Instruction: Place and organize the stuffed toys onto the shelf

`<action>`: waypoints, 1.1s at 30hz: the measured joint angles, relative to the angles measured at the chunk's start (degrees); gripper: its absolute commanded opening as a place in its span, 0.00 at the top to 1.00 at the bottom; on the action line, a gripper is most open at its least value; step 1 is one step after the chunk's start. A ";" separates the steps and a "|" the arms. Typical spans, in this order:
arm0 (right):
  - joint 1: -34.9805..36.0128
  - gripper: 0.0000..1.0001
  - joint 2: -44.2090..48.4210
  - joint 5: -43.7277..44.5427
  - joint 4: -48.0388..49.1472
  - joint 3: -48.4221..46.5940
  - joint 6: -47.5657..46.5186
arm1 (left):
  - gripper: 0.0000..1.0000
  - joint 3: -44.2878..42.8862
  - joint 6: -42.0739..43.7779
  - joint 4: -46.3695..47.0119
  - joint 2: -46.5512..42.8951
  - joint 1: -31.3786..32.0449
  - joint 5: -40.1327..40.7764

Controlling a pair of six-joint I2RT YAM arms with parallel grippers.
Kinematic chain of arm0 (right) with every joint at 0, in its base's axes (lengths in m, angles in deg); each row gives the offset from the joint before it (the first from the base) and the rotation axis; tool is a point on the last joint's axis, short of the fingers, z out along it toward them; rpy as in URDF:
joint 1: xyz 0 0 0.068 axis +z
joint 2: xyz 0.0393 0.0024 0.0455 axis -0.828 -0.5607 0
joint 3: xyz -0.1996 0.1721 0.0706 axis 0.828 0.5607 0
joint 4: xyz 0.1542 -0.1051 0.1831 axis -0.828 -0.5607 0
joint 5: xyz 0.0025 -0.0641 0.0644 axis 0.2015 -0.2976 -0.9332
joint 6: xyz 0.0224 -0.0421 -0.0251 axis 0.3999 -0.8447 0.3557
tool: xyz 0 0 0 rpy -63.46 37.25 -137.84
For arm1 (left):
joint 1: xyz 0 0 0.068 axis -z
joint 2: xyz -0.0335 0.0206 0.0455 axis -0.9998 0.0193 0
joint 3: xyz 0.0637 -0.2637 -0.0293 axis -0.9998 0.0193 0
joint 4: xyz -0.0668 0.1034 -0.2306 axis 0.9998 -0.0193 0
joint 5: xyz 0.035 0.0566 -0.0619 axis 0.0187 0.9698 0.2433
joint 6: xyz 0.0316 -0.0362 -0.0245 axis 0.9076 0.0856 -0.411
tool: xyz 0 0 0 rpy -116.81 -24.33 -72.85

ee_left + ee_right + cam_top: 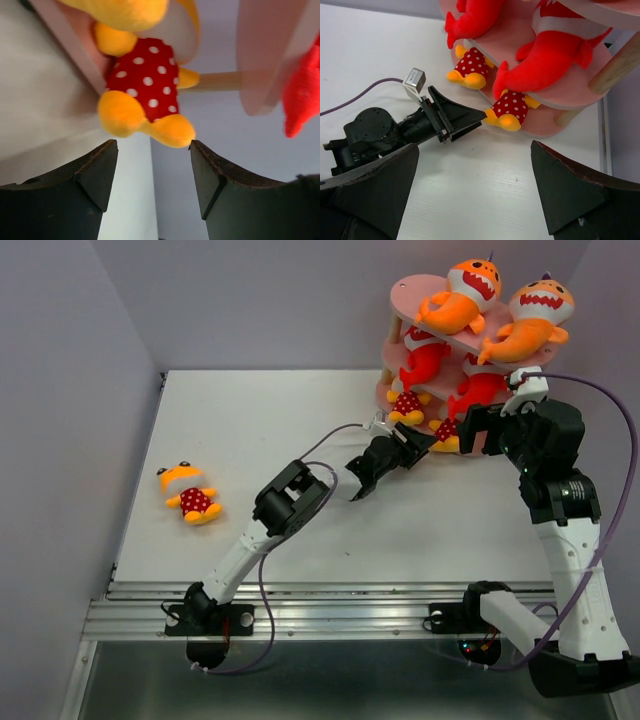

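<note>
White bench [300, 440] top fills the scene, boxed in by plain pale grey walls [250, 300]. At its far right corner stands the shelf [408, 288], pink, with three oval boards on light wooden posts [215, 80].

The left hand [418, 445] reaches low across the bench to the bottom board. Its two dark fingers [95, 175] are spread apart with nothing between them. Just beyond the fingertips sits a small figure [145, 82], yellow-orange with a red white-dotted body. Its feet point toward the hand and do not touch it. It seems to be the nearer of the two on that board, though the wrist view is too close to be sure. The right hand [480, 430] hovers just beside the front of the shelf, jaws standing wide and holding nothing.

Two orange sharks [462, 295] with white toothy mouths lie on the top board. Two red sharks [425, 358] lie on the middle board, tails hanging past its rim. A second figure [407, 405] sits beside the first on the bottom board. A third figure [190, 495] lies face up, alone on the bench, well apart to the left.
</note>
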 measured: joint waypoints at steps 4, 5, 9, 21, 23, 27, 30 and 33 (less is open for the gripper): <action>0.00 0.01 0.17 -0.13 0.00 0.02 0.15 | 0.30 -0.26 -0.11 -4.28 1.31 -0.15 0.26; 0.00 0.01 0.20 -0.17 0.00 0.02 0.17 | 0.30 -0.26 -0.09 -5.35 1.53 -0.20 0.28; 0.00 0.01 0.20 -0.26 0.00 0.07 0.22 | 0.29 -2.38 -0.04 -7.91 2.95 -0.31 -0.37; 0.00 0.01 0.74 -0.35 0.09 1.16 0.22 | 0.33 -12.15 -1.77 -9.09 8.96 -0.33 -2.32; 0.00 0.01 0.72 -0.33 0.15 1.18 0.22 | 0.36 -12.22 -2.34 -9.18 9.01 -0.42 -2.34; 0.00 0.01 0.74 -0.37 0.46 1.18 0.20 | 0.48 -12.24 -3.34 -9.22 9.31 -0.70 -2.29; 0.00 0.01 0.74 -0.44 0.55 1.22 0.22 | 0.55 -12.66 -4.09 -9.01 9.81 -1.05 -2.19; 0.00 0.01 0.79 -0.61 1.03 1.90 0.22 | 0.59 -12.85 -4.42 -9.03 9.90 -1.38 -2.14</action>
